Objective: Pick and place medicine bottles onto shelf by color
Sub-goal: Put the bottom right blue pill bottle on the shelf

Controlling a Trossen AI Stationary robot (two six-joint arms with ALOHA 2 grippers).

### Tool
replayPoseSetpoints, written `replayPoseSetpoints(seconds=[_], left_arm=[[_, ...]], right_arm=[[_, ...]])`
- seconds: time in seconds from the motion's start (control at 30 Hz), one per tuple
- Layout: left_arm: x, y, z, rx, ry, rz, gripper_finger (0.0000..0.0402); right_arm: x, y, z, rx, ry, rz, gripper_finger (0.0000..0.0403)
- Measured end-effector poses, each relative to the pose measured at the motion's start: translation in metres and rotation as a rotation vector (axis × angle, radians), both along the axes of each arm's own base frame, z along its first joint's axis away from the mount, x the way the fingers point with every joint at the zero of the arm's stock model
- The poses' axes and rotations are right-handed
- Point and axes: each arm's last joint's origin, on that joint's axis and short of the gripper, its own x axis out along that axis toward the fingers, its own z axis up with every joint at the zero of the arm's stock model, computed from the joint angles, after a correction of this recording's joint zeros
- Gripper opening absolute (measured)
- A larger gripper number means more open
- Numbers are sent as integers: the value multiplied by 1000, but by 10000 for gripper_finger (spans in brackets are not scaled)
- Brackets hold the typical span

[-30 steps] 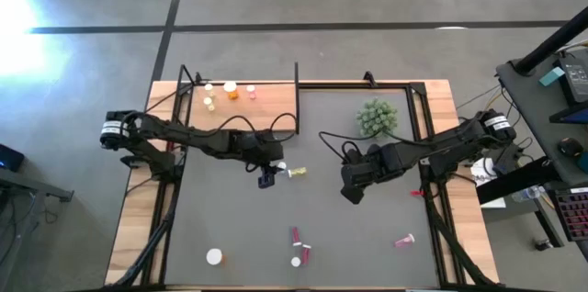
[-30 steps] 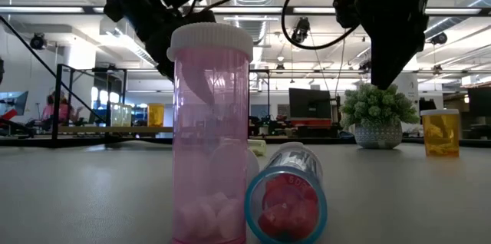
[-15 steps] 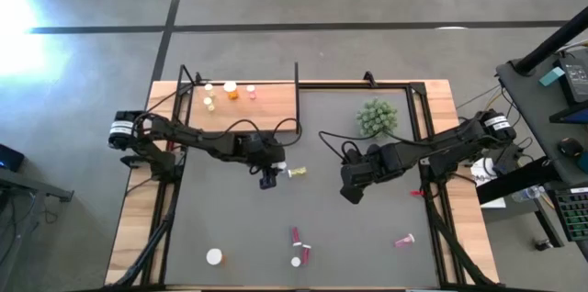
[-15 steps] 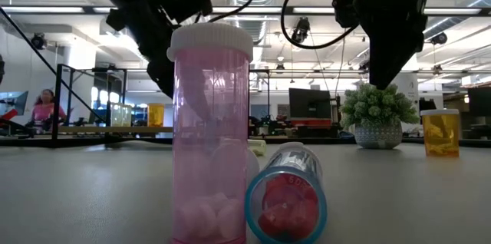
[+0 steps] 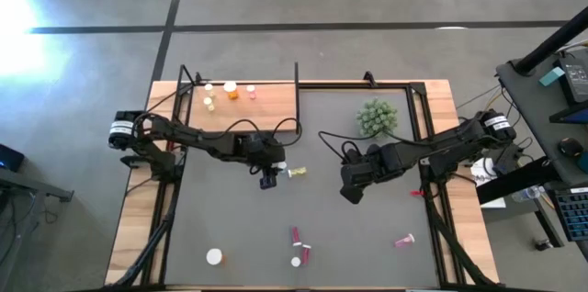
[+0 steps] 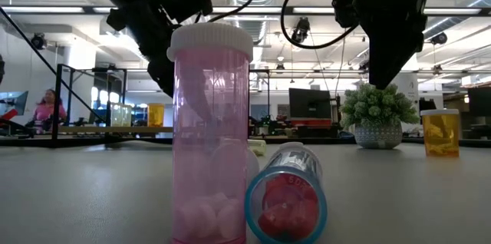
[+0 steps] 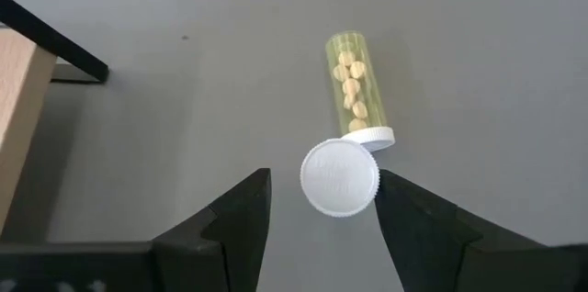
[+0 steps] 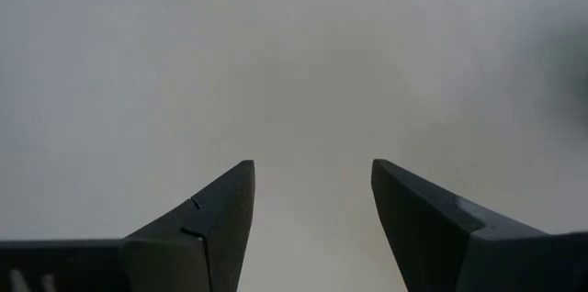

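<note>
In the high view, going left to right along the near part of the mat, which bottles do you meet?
White-capped bottle → upright pink bottle, next to a lying pink one → lying pink bottle farthest right.

Upright pink bottle (image 6: 210,133) w/ white cap front-center, red bottle (image 6: 285,198) lying on its side touching it. Orange bottle (image 6: 440,132) far right, green plant (image 6: 377,113) beside it. Both arms overhead. Person (image 6: 47,109) in pink, far left bkgd.
</note>
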Motion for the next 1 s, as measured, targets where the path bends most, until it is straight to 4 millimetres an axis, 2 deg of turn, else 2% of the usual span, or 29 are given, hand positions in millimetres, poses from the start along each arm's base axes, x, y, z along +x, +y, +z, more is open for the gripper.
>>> replayPoseSetpoints(seconds=[0.3,0.53,0.73,0.87,1.0], left_arm=[[0,0,0,-3,-3,-2,118],[2,-2,3,-40,-18,-32,108],[6,-1,21,-34,-81,-36,107],[-1,5,37,-9,-129,-41,107],[-13,19,53,24,-147,-14,107]], right_arm=[[0,0,0,0,0,0,210],[0,0,0,0,1,0,210],[0,0,0,0,1,0,210],[0,0,0,-1,4,0,210],[0,0,0,-1,4,0,210]])
